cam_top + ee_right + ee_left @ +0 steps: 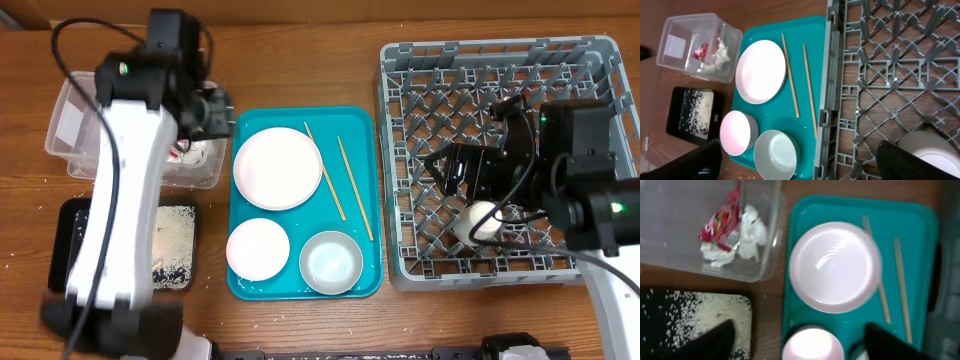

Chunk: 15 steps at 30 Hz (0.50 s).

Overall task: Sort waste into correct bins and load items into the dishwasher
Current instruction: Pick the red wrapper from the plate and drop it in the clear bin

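Note:
The red wrapper [720, 222] and the white scrap [747, 235] lie inside the clear tub [670, 255]. My left gripper [800, 347] hangs open above the table beside the tub, nothing between its fingers [715, 340]. Rice [172, 240] is spread on the black tray [75, 245]. On the teal tray [305, 120] sit a large plate [277, 168], a small white bowl [257, 248] and a greyish bowl [330, 262]. My right gripper [805, 165] is open over the grey dish rack [500, 70]. A white dish [482, 222] rests in the rack next to it.
Two wooden chopsticks [325, 172] lie on the teal tray right of the large plate. The left arm [120, 200] stretches over the black tray and the tub [70, 140]. Stray rice grains dot the wood near the front edge.

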Each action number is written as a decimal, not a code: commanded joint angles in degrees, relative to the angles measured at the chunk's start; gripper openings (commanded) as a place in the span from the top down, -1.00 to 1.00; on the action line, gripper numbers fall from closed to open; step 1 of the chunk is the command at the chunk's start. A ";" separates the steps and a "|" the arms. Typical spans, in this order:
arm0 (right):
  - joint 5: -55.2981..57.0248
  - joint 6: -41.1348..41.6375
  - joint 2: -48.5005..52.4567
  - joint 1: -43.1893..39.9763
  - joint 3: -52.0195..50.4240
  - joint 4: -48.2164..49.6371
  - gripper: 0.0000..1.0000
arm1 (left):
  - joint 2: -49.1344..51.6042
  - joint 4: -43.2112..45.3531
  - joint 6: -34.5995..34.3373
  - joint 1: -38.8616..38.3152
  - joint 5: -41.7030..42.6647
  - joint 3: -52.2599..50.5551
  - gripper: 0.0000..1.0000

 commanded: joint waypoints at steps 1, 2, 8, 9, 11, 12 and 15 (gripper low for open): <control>0.94 -0.09 1.03 0.31 1.05 0.44 -1.00 | -9.22 -0.79 0.81 -3.48 -0.57 1.88 -1.00; 0.94 -0.09 1.29 0.31 1.03 0.46 -1.00 | -10.82 -1.03 0.81 -3.96 -0.57 1.88 -1.00; 0.94 -0.09 2.32 0.31 1.05 0.46 -1.00 | -19.54 -2.43 0.35 -4.26 3.80 1.88 -1.00; 0.94 -0.09 2.40 0.31 1.05 0.46 -1.00 | -20.28 -2.43 0.39 -4.26 5.27 1.88 -1.00; 0.94 -0.09 2.60 0.31 1.03 0.44 -1.00 | -21.35 -2.43 0.42 -4.26 5.95 1.88 -1.00; 0.94 -0.09 2.73 0.31 1.05 0.44 -1.00 | -21.57 -2.73 0.55 -4.26 5.51 1.88 -1.00; 0.94 -0.09 2.95 0.31 1.03 0.44 -1.00 | -21.59 -7.41 1.07 -4.26 1.79 1.84 -1.00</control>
